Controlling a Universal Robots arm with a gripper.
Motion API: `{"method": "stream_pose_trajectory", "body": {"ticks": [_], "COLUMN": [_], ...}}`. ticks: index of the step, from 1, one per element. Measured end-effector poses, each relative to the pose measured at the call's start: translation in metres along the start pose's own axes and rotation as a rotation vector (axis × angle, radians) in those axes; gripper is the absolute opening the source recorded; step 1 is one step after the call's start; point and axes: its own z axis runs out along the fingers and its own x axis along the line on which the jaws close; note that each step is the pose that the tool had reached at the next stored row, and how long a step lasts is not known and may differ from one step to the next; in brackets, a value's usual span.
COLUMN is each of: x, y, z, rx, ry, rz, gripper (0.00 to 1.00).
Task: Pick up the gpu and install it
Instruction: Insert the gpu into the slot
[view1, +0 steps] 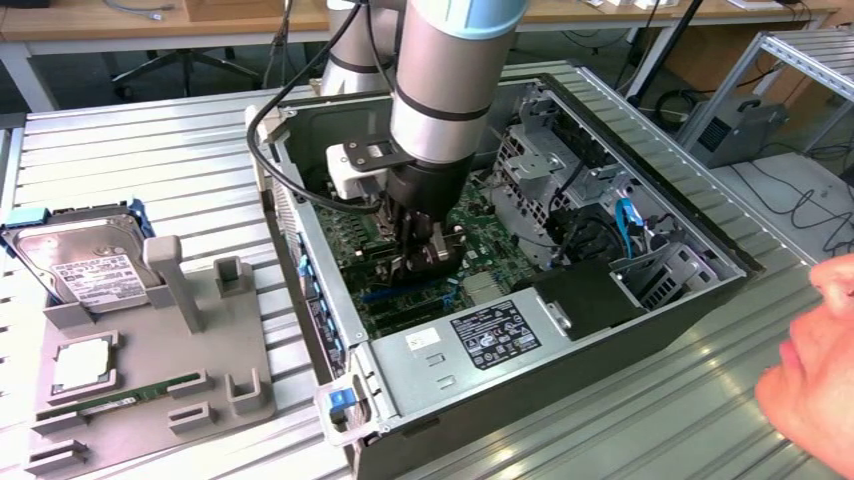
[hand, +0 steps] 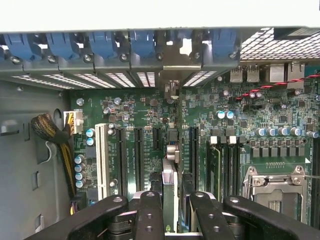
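overhead, pincer (hand: 172, 210) clenched on the gpu (hand: 170, 165) inside the open pc case (view1: 400, 350) on a ribbed metal table (view1: 147, 160).

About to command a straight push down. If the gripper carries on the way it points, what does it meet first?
The gripper points down at the motherboard with the gpu edge-on in its jaws. The card's lower edge would likely meet the expansion slots first, though depth is hard to judge.
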Motion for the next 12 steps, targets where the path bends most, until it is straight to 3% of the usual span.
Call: {"method": "stream_pose_trajectory", "body": {"ticks": [12], "x": [-0.0023], "y": [0.0000], "z": [0.0011], "rx": [0.0001], "ry": [-0.0002], "rz": [-0.001], "gripper": [0.26]}}
